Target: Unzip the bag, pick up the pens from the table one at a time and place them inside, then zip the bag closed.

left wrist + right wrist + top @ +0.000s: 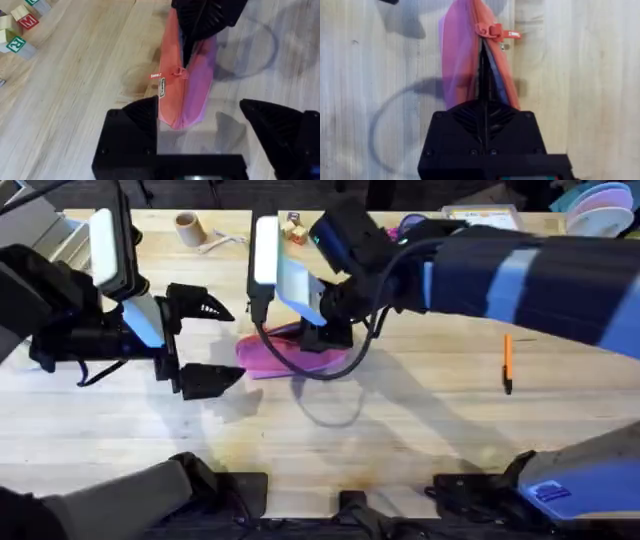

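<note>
The pink bag (pixel 285 357) lies on the table (pixel 420 430) at centre. My right gripper (pixel 334 332) reaches across and is shut in the bag's open mouth. In the right wrist view the right gripper (pixel 484 94) reaches between the sides of the bag (pixel 460 55), with the zipper pull (pixel 493 31) farther along and the seam parted between them. My left gripper (pixel 206 342) stands open just left of the bag. In the left wrist view the left gripper (pixel 205 120) frames the bag (pixel 192 90) and its pull (pixel 177 73). An orange pen (pixel 507 363) lies far right.
Lettered wooden blocks (pixel 20 27) lie beyond the bag, and a small roll (pixel 187 227) sits at the back edge. Stacked plates (pixel 600 205) are at the back right. A black cable (pixel 320 375) loops beside the bag.
</note>
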Controlling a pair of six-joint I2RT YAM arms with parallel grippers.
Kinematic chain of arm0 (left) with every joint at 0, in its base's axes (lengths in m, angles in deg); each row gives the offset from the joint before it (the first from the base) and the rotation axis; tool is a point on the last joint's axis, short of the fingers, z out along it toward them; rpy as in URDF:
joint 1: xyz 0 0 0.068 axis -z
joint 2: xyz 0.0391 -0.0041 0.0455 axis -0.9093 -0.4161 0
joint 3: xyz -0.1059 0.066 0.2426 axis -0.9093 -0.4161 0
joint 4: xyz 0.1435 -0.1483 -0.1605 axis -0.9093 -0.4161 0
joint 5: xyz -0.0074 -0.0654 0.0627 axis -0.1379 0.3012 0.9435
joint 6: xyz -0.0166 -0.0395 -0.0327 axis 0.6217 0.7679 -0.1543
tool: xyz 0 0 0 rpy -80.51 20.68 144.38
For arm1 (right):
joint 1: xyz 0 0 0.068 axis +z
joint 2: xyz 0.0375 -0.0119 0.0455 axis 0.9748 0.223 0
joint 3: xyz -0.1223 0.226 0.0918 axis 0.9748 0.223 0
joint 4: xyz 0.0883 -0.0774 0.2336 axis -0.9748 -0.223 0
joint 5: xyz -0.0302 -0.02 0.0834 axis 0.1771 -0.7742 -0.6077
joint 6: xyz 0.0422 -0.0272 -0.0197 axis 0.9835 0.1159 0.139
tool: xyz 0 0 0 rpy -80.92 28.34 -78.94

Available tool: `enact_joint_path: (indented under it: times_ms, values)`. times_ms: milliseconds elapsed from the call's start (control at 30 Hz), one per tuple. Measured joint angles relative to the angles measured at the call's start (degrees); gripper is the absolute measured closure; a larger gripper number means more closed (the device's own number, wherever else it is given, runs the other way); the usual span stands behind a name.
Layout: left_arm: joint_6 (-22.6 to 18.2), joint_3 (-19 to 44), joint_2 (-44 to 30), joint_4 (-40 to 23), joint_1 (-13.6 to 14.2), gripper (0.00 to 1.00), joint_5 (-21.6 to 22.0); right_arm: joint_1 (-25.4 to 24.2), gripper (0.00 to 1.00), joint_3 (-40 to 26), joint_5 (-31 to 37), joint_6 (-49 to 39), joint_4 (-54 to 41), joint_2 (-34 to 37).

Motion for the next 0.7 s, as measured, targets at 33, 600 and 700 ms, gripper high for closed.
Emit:
enact_joint_path:
  times_ms: [33,600,700]
  values:
    - [0.0,0.0,0.0,0.0,0.0,0.007,0.0,0.0,0.971,0.0,0.0,0.0,0.0,0.7]
    - [0.0,0.0,0.0,0.0,0.0,0.008,0.0,0.0,0.270,-0.1,-0.3,0.0,0.1,2.3]
    - [0.0,0.0,0.0,0.0,0.0,0.007,0.0,0.0,0.013,-0.1,-0.1,-0.3,0.1,2.3]
